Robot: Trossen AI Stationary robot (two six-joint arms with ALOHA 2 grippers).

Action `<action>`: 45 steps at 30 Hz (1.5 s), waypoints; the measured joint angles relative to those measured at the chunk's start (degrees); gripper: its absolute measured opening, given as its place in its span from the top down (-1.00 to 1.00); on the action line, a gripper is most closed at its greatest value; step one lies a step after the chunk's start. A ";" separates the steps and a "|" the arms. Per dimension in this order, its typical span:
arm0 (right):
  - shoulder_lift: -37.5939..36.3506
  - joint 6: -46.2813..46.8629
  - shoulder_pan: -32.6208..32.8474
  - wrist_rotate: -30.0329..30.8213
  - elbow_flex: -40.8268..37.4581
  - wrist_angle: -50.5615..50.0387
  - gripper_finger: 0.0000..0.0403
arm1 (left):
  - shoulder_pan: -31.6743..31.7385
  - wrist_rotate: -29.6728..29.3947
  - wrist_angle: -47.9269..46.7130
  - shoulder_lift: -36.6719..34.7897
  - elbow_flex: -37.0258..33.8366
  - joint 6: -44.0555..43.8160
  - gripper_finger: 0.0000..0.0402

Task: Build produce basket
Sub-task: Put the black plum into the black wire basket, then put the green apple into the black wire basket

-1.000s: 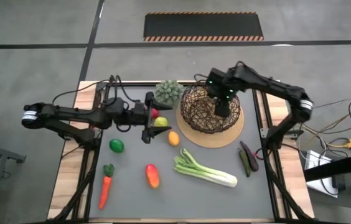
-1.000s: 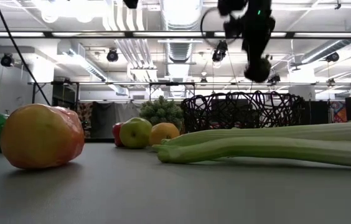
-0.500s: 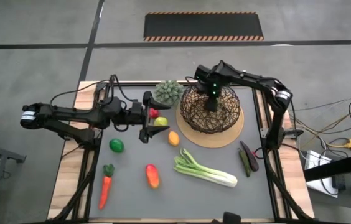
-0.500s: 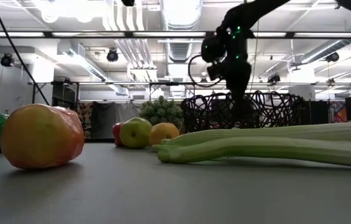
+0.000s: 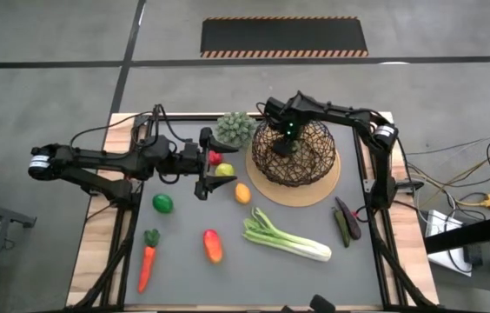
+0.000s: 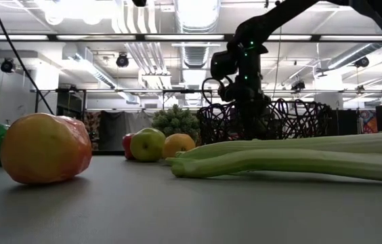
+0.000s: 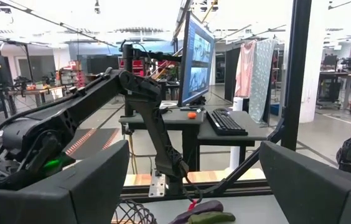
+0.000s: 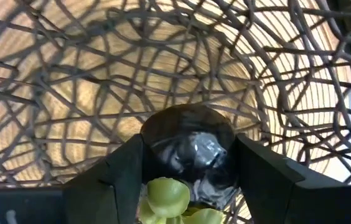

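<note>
- Basket (image 5: 295, 156): we find it on a tan mat (image 5: 325, 191) toward the counter's (image 5: 184, 261) far right; every place below is given from it.
- Right pincer (image 8: 188, 177): we see it down inside the basket, clenched on a dark purple piece (image 8: 191, 149) with a green stem.
- Left pincer (image 5: 206, 163): we see it left of the basket, fingers released, over the red piece (image 5: 215, 158) and the yellow-green piece (image 5: 225, 170).
- Green cluster (image 5: 235, 129): just beside the basket's far-left rim.
- Orange piece (image 5: 242, 193): near the basket, to its front left.
- Leek (image 5: 287, 236): in front of the basket.
- Two dark pods (image 5: 344, 222): to its front right, off the mat.
- Green piece (image 5: 163, 203), red-orange piece (image 5: 213, 245), carrot (image 5: 147, 261): well apart from the basket, front left.
</note>
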 joint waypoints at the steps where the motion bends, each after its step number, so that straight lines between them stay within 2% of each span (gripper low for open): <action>1: -0.02 0.13 0.02 -0.06 -0.01 -0.03 -0.02 | 0.00 0.00 -0.01 0.00 0.00 0.00 -0.70; 6: 0.00 0.38 0.02 0.00 0.00 0.13 -0.05 | 0.00 0.00 0.00 0.00 0.00 0.00 -0.70; 23: 1.95 2.36 0.13 1.51 -0.05 3.58 -0.53 | 0.00 0.00 0.00 0.00 0.02 0.00 -0.70; 30: 0.75 1.57 0.11 1.53 0.52 2.54 -0.62 | 0.00 0.00 0.00 0.00 0.04 -0.01 -0.70; 36: -4.35 0.73 0.70 1.62 3.72 -1.85 -0.62 | 0.00 0.02 -0.21 0.24 0.04 -0.59 -0.70; 45: -19.14 1.71 7.21 1.46 1.19 -2.61 -0.62 | -0.26 0.02 -7.25 0.26 -1.64 -3.72 -0.70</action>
